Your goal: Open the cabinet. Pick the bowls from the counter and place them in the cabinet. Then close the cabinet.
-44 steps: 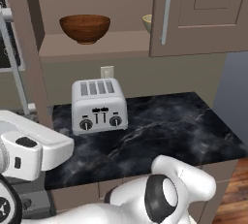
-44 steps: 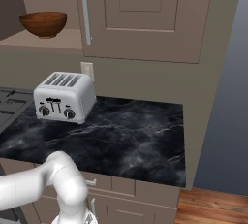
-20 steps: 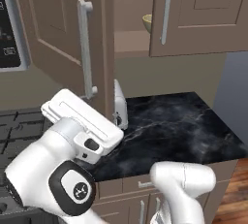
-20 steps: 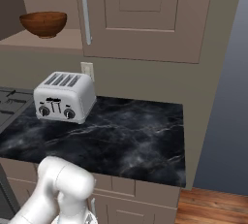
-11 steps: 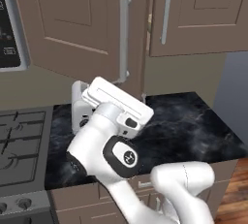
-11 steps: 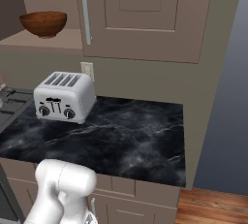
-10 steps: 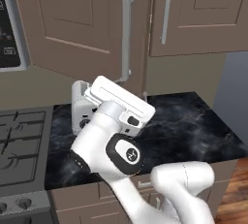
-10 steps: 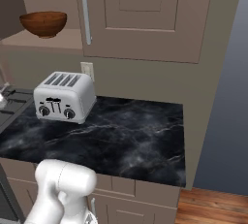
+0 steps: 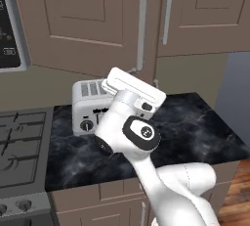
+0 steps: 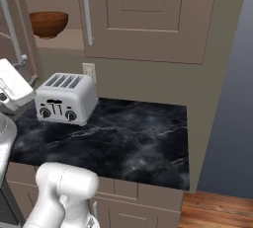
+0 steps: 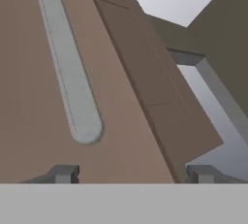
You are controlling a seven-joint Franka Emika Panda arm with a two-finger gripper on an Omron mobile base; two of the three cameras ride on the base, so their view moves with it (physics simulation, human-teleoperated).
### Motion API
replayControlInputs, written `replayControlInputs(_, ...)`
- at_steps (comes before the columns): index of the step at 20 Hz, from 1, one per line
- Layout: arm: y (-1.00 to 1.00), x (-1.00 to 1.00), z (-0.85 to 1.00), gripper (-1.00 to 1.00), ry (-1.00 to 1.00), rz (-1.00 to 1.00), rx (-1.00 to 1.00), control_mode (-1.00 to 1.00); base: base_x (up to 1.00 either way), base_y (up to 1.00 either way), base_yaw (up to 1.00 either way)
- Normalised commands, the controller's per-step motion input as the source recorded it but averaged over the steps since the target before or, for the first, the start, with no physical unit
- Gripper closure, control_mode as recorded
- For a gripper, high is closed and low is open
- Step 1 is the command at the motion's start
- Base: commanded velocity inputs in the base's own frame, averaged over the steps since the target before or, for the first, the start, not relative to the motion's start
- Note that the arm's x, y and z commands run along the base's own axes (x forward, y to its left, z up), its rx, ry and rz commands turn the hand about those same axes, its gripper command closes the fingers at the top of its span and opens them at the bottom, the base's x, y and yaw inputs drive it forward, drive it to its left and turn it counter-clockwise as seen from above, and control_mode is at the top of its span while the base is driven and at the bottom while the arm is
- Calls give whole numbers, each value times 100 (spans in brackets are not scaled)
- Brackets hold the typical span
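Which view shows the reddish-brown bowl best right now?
The right base view: the reddish-brown bowl sits in plain sight on the cabinet shelf. In the left base view the cabinet's left door covers that spot.

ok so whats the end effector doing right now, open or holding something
End effector: open, holding nothing; its fingertips stand wide apart just below the silver bar handle of the cabinet door.

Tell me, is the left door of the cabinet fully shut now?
Not fully. In the right base view the left door stands ajar, and the brown bowl on the shelf shows past it. The right door is shut.
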Motion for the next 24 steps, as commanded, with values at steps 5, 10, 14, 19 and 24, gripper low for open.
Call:
replayControlInputs(5,-18,81,15,-100,0,-3,0,-100,0,0,0)
replayControlInputs(10,-28,84,14,-100,0,0,0,-100,0,0,0)
replayControlInputs(14,-31,96,13,-100,1,0,0,-100,0,0,0)
replayControlInputs(19,-41,86,17,-100,0,0,0,-100,0,0,0)
replayControlInputs(24,-45,68,14,-100,0,0,0,-100,0,0,0)
